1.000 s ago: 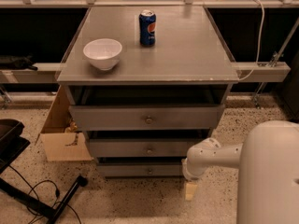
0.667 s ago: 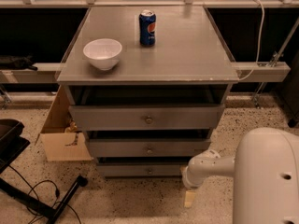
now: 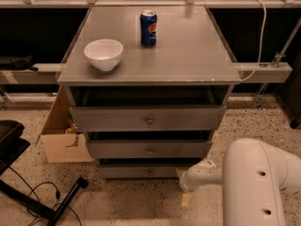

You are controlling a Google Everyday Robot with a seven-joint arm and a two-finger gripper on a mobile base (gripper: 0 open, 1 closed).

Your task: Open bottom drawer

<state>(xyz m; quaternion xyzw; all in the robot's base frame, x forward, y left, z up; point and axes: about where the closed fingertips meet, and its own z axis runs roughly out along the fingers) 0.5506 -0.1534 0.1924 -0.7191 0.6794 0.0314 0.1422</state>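
The bottom drawer [image 3: 136, 172] is the lowest of three on the grey cabinet [image 3: 150, 46]. It has a flat grey front with a small round knob [image 3: 150, 172]. It looks shut or nearly shut and sits further back than the two drawers above. My white arm [image 3: 254, 182] comes in from the lower right. Its wrist [image 3: 200, 174] ends beside the drawer's right end. My gripper [image 3: 186, 197] hangs below the wrist, close to the floor, to the right of the knob and apart from it.
The middle drawer [image 3: 150, 149] and top drawer [image 3: 148, 119] stick out a little. A white bowl [image 3: 103, 53] and a blue can [image 3: 148, 27] stand on the cabinet top. An open cardboard box [image 3: 61, 135] sits left of the cabinet. A black stand and cables [image 3: 42, 199] lie on the floor at the left.
My arm has sunk lower and come nearer the camera. The wrist and gripper have dropped towards the floor and shifted slightly left. The drawers have not moved.
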